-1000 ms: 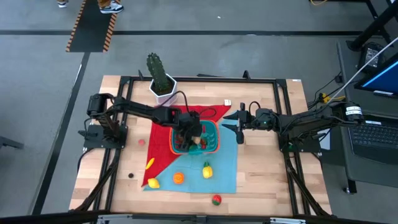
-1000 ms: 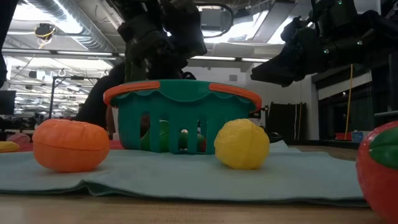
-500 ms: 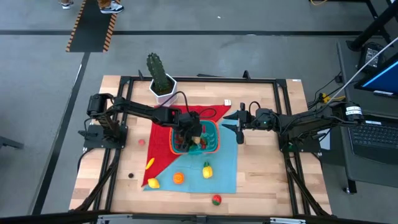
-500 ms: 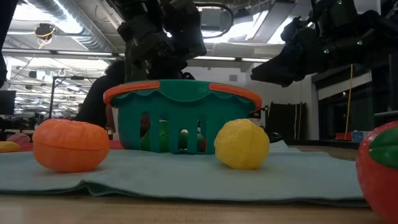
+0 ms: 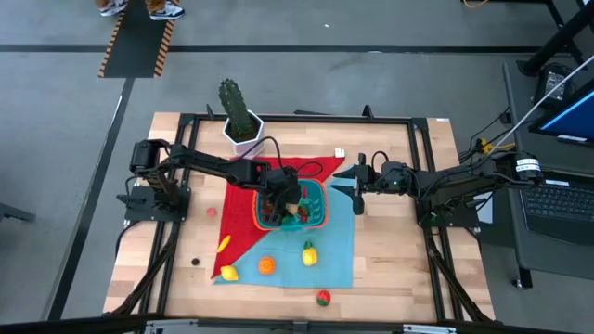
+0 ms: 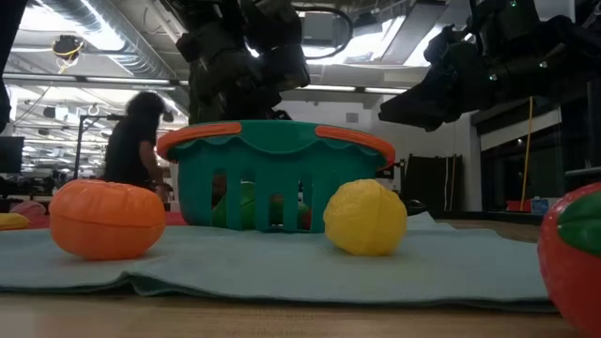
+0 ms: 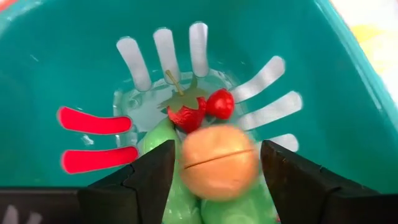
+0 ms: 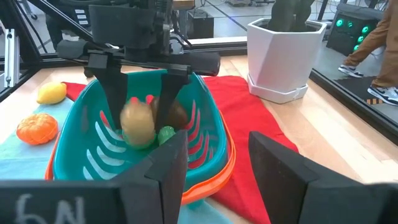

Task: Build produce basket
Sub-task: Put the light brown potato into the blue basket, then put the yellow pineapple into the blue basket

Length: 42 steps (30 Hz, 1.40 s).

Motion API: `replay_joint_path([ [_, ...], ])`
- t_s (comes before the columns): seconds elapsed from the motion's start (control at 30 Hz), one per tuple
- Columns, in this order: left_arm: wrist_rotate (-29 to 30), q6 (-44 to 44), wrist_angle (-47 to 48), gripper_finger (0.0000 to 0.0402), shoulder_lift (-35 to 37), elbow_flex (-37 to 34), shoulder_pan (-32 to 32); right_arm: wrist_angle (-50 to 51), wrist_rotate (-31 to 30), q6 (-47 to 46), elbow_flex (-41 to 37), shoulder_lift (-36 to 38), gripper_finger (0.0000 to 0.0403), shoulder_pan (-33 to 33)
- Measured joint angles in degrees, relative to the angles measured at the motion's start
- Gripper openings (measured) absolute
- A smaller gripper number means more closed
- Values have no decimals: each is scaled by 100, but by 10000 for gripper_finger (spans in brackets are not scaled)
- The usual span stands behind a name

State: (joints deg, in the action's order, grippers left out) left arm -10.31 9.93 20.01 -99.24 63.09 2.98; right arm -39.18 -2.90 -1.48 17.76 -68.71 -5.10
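Observation:
The teal basket [image 5: 322, 211] with its orange-red rim [image 6: 202, 134] stands on a red cloth and a teal cloth. My left gripper [image 7: 217, 171] reaches down into it, open, with a round brown fruit [image 7: 219, 162] showing blurred between its fingertips. On the basket floor lie a red strawberry [image 7: 186, 116], a small red fruit [image 7: 219, 104] and green pieces [image 7: 177, 199]. My right gripper [image 8: 217, 168] hovers open just right of the basket, holding nothing. More produce lies loose in front: an orange [image 5: 266, 265] and two yellow fruits [image 5: 308, 253] [image 5: 228, 272]. My left gripper has the brown fruit between its two fingers, which slant down into the basket from the table's left. The fruit is blurred and reaches below the fingertips [image 8: 118, 124] in the right wrist view. I cannot tell whether the fingers touch it.
A white hexagonal pot with a cactus [image 5: 241, 125] stands at the far left. A red-and-green fruit [image 5: 323, 298] lies on bare wood near the front edge, and a yellow piece [image 5: 224, 244], a small red one [image 5: 212, 211] and a dark one [image 5: 195, 262] lie at the left.
Both arms have kept their places. In the low view a person beyond the table has shifted to the left behind the basket.

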Motion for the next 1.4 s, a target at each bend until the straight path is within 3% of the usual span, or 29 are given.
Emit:
replay_joint_path([
  [0.33,873,245,-72,268,0,0,-31,0,0,0,0,0,173,0],
  [0.5,872,332,-37,266,155,56,-75,0,0,2,0,0,173,0],
  [0.87,871,401,226,267,1239,-18,-479,-113,103,-98,7,-9,173,53],
  [1.07,1033,175,-159,264,2215,-821,-806,-356,140,170,10,8,173,333],
  [1.23,1786,-261,-755,268,3335,-1789,-1260,-177,79,43,248,57,173,673],
  [1.4,2158,-652,-1084,264,4346,-2671,-1821,1043,-1059,22,867,72,173,1333],
])
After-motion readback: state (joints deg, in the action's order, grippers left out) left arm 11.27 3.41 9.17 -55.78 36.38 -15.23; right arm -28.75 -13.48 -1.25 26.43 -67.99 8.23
